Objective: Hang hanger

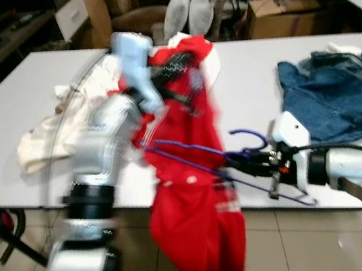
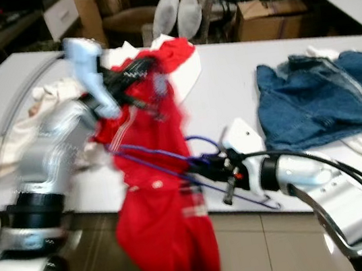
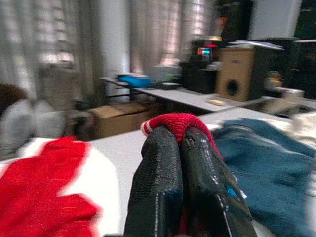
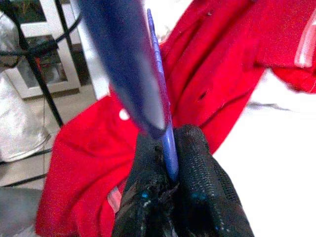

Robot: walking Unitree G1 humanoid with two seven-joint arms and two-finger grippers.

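Already the left gripper (image 3: pixel 180 148) is pinched on the red garment (image 1: pixel 197 194), lifted off the table (image 1: pixel 2 121) edge. Beside it, the right gripper (image 4: pixel 170 173) clamps the blue hanger (image 1: pixel 197 152), in front of the garment. Hanging up seemingly remains.

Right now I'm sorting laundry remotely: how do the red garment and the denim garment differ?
The red garment hangs lifted off the table's front edge, pinched by the left gripper, with the blue hanger held in front of it by the right gripper; the denim garment lies spread on the white table, untouched. Both are clothing.
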